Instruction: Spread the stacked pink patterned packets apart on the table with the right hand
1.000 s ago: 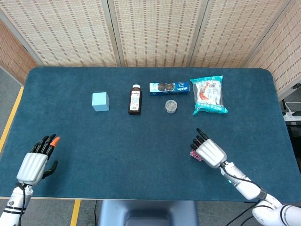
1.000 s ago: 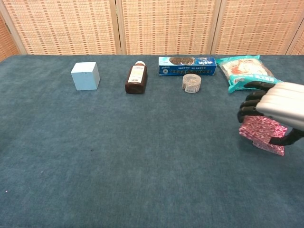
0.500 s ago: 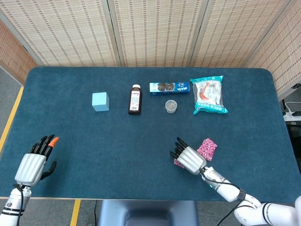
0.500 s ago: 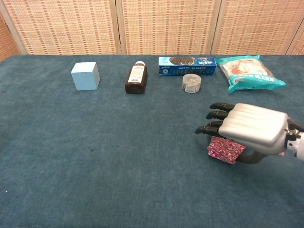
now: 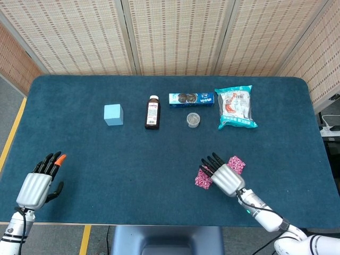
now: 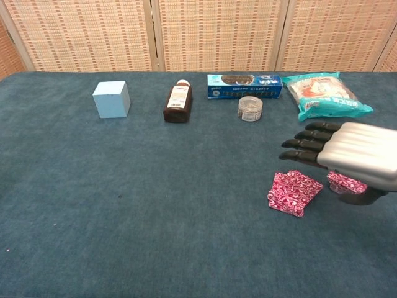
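Observation:
Two pink patterned packets lie apart on the blue table. One packet lies uncovered just left of my right hand. The other packet is partly hidden under that hand. My right hand hovers between and above them, fingers stretched out flat and holding nothing. My left hand hovers over the near left edge of the table, fingers apart and empty; the chest view does not show it.
Along the far side stand a light blue cube, a brown bottle, a blue cookie box, a small clear jar and a teal snack bag. The table edge runs close behind both hands.
The right hand slid one packet leftward off the stack, then drew back to the right and lifted off it, leaving that packet uncovered. The left hand stayed still.

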